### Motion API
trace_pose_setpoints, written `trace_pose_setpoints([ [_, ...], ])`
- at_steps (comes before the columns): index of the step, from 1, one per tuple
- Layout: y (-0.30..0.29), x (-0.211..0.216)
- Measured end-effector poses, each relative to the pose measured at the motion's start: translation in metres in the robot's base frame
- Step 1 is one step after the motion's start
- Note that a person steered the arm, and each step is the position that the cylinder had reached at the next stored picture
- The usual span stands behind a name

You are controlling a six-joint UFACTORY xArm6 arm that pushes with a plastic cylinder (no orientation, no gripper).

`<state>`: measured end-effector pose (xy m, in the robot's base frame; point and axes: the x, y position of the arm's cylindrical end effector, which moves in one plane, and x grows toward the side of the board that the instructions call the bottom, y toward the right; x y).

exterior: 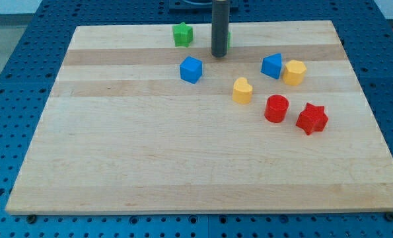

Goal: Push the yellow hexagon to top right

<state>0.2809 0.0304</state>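
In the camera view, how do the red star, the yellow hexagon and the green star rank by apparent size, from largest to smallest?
1. red star, largest.
2. yellow hexagon.
3. green star, smallest.

The red star lies nearest the view's bottom and the green star nearest its top, so nearness to the camera may explain part of the difference.

The wooden board (183, 158) is pale tan with lighter and darker lengthwise strips of grain. Around the board, the perforated table (11, 79) is deep blue, dotted with a regular grid of dark holes. On the board, the hexagon (294, 72) and the heart-shaped block (242, 90) are yellow. The cube (191, 69) and the triangular block (272, 66) are blue. The cylinder (276, 108) and one star (312, 118) are red; the other star (182, 34) is green. My tip (218, 55) is dark grey.
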Motion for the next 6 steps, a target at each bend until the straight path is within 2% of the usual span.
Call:
trace_pose_setpoints([
  [1, 0.0, -0.011],
  [2, 0.011, 0.044],
  [3, 0.07, 0.122],
  [4, 0.096, 0.136],
  [6, 0.121, 0.116],
])
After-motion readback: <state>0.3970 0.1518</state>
